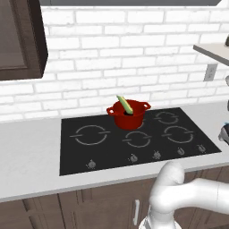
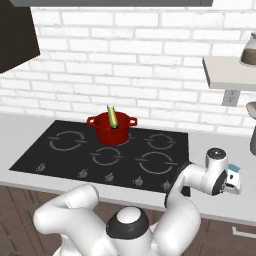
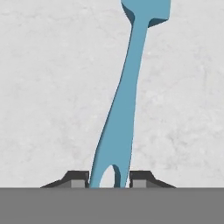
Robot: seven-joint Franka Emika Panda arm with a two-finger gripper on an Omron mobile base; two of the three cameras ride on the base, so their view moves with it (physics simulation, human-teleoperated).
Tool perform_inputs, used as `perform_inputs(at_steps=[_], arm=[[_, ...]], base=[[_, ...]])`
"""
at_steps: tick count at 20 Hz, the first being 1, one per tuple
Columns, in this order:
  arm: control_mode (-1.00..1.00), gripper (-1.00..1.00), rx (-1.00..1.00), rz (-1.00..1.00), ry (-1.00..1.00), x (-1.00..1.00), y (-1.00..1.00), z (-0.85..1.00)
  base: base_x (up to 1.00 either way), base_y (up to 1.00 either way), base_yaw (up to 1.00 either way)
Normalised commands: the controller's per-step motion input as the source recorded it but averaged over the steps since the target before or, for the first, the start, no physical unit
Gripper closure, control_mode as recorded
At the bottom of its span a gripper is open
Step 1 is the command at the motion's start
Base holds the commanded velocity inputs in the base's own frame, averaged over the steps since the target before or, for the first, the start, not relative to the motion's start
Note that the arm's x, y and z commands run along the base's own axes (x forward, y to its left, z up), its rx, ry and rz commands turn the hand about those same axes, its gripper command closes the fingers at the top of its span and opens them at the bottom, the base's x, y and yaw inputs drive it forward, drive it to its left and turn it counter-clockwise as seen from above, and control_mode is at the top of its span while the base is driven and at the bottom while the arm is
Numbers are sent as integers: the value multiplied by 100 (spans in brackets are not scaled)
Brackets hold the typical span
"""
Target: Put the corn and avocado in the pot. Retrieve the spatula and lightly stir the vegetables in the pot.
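The red pot stands at the back middle of the black cooktop. The pale yellow-green corn leans upright in it, its tip above the rim. At the corn's foot is a small dark spot, perhaps the avocado; it is too small to be sure. A light blue spatula lies on the grey counter right of the cooktop, blade away from the hand. My gripper is down over it, fingertips pressed against both sides of the looped handle end.
A wall shelf with a glass jar hangs above the counter where the hand works. A wall outlet sits below it. Cooktop knobs line the front edge. A dark cabinet hangs upper left.
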Motion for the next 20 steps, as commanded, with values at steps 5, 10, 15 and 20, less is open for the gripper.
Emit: perform_inputs(at_steps=[5,10,15,20], arm=[[-100,100,0,0,0,0,0,-1],[-100,100,0,0,0,0,0,0],[-100,100,0,0,0,-4,0,0],[-100,100,-1,0,1,-23,1,13]], base=[[0,0,0],[0,0,0],[0,0,0],[0,0,0]])
